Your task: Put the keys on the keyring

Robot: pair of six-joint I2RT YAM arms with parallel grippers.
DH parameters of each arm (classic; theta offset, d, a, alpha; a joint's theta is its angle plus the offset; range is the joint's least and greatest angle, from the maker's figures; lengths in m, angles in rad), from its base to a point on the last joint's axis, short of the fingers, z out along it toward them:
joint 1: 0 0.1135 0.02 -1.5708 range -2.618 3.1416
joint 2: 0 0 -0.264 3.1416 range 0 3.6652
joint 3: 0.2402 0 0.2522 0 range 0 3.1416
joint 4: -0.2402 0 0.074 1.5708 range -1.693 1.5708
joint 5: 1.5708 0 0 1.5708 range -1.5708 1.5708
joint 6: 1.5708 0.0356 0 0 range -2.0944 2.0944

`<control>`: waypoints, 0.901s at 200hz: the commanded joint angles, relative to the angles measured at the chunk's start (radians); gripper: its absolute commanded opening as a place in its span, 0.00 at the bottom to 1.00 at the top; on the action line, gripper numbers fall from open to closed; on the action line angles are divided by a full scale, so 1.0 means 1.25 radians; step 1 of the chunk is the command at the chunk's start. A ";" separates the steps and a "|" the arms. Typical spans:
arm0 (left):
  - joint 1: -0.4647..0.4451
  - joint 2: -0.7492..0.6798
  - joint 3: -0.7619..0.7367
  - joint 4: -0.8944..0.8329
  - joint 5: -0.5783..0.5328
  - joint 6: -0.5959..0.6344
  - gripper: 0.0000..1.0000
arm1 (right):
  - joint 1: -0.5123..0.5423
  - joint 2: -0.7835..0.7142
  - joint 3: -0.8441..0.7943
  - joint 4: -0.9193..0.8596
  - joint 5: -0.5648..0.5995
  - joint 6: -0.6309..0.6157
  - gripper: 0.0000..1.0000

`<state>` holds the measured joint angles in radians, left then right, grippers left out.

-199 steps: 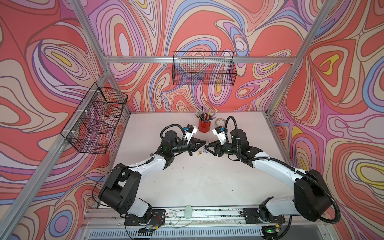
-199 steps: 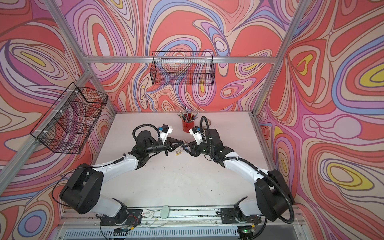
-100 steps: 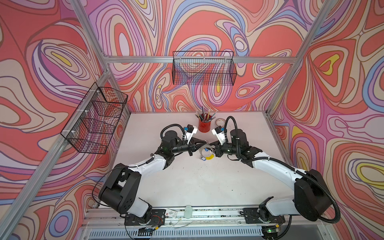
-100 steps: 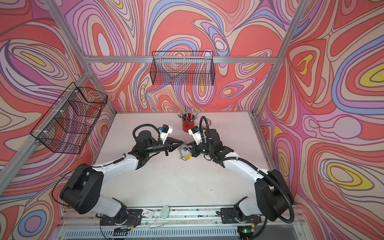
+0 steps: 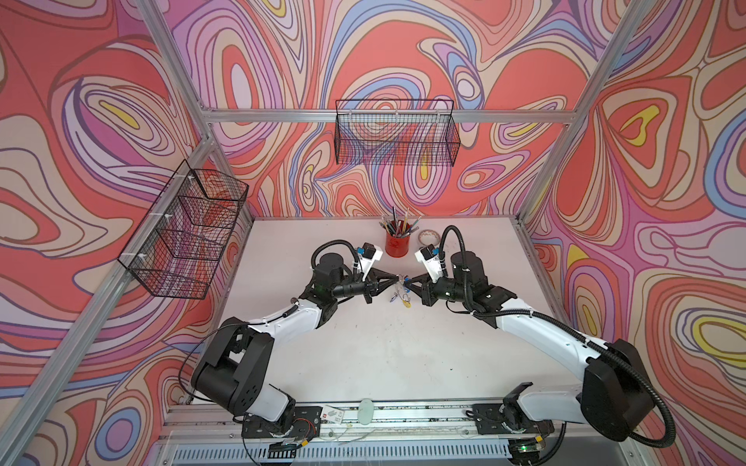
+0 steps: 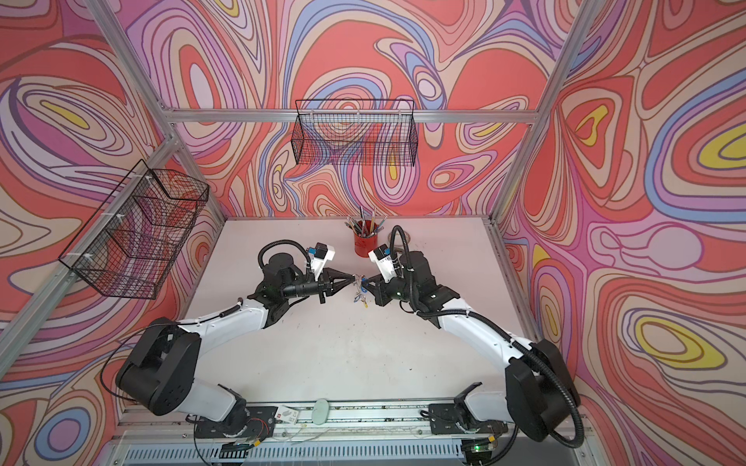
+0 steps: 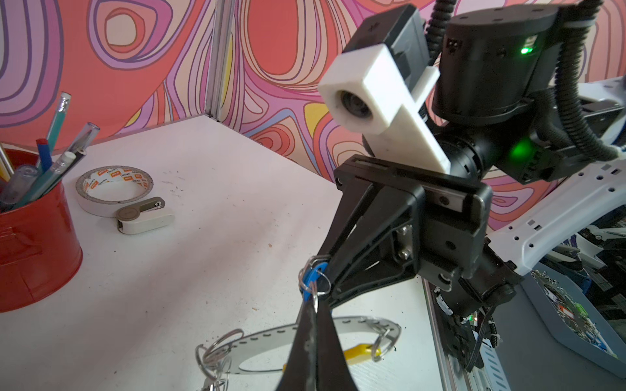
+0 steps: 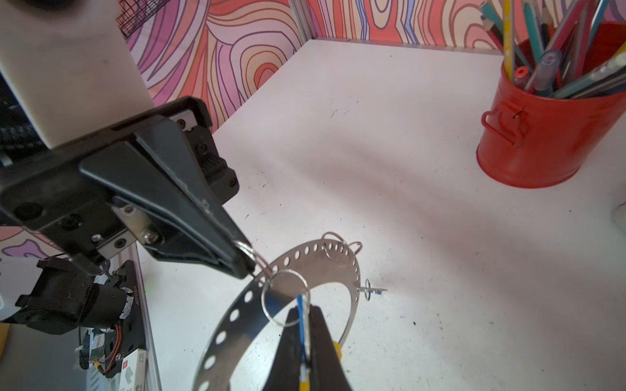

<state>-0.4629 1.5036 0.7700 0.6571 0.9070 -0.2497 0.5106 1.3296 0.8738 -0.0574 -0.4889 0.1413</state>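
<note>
Two grips, one key [image 8: 299,306]

Mid-worktop, the left gripper [image 8: 244,264] is clamped on a small ring [image 8: 244,248]; the right gripper [image 8: 301,321] is clamped on the key's blue tag [image 7: 313,276]. The keyring [image 8: 241,305] is just beneath. Far edge: red pencil cup [image 5: 397,244], tape roll [image 7: 115,174].

A lab robot cell: aluminium frame [image 5: 387,116], swirl-printed walls [image 5: 101,121].

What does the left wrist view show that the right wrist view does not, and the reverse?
Only the left wrist view: the tape roll, a small beige gadget beside it, and the right gripper seen from outside. Only the right wrist view: the left gripper seen from outside, shut on a split ring, and a wire basket corner. Both: the red pen pot, the keyring and the blue tag.
</note>
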 commanded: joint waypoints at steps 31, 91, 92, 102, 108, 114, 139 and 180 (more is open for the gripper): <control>0.005 -0.005 0.043 -0.087 0.042 0.056 0.00 | -0.003 -0.005 0.053 -0.063 0.037 -0.043 0.00; -0.008 0.020 0.066 -0.099 0.043 0.057 0.00 | 0.013 0.002 0.079 -0.074 0.018 -0.049 0.00; -0.008 0.022 0.066 -0.099 0.044 0.056 0.00 | 0.013 0.003 0.079 -0.074 0.018 -0.050 0.00; -0.010 0.027 0.069 -0.093 0.045 0.052 0.00 | 0.015 0.009 0.083 -0.078 0.021 -0.053 0.00; -0.010 0.030 0.069 -0.087 0.045 0.048 0.00 | 0.015 0.011 0.083 -0.077 0.022 -0.052 0.00; -0.011 0.032 0.069 -0.081 0.044 0.042 0.00 | 0.016 0.012 0.083 -0.076 0.022 -0.053 0.00; -0.010 0.035 0.068 -0.075 0.038 0.040 0.00 | 0.016 0.011 0.075 -0.078 0.045 -0.052 0.00; -0.009 0.024 0.061 -0.087 0.015 0.041 0.00 | 0.015 -0.004 0.055 -0.080 0.089 -0.045 0.00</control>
<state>-0.4721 1.5391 0.8307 0.5484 0.9325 -0.1959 0.5251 1.3403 0.9516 -0.1535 -0.4244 0.0959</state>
